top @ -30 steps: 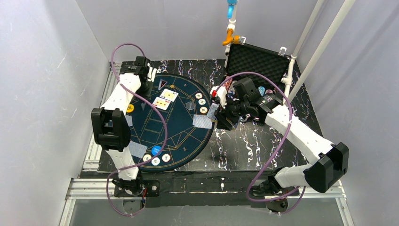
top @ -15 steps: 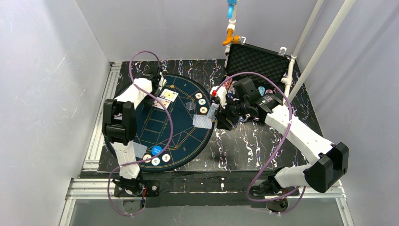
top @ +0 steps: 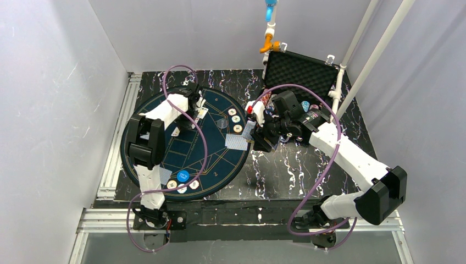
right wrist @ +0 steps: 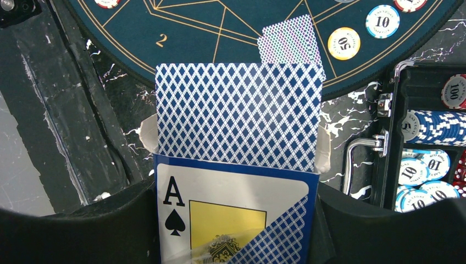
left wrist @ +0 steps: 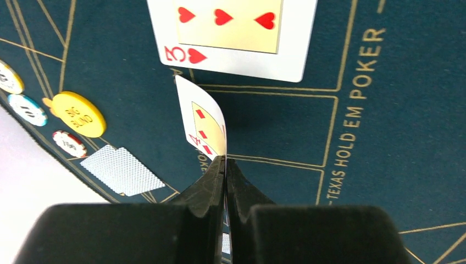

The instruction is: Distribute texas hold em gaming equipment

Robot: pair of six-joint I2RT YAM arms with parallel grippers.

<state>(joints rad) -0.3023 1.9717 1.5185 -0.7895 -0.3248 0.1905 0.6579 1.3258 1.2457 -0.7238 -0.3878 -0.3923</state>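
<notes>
My left gripper (left wrist: 225, 160) is shut on a diamonds playing card (left wrist: 203, 118), held edge-on just above the round blue mat (left wrist: 384, 110). A face-up hearts card (left wrist: 231, 30) lies just ahead of it. In the top view the left gripper (top: 193, 107) hovers over the mat's far part. My right gripper (right wrist: 236, 220) is shut on a card box (right wrist: 231, 209) printed with an ace of spades, and blue-backed cards (right wrist: 236, 115) stick out of its top. In the top view the right gripper (top: 258, 135) sits at the mat's right edge.
A yellow big-blind disc (left wrist: 78, 114), chips and a face-down card (left wrist: 122, 170) lie to the left gripper's left. Chips (right wrist: 344, 43) and a face-down card (right wrist: 289, 39) rest on the mat near the box. The open black case (top: 299, 69) holds chip rows (right wrist: 434, 126). A blue disc (top: 183, 176) sits on the mat's near edge.
The left arm has swung right from the mat's far-left edge to above the face-up cards. The right arm and its box have stayed still.
</notes>
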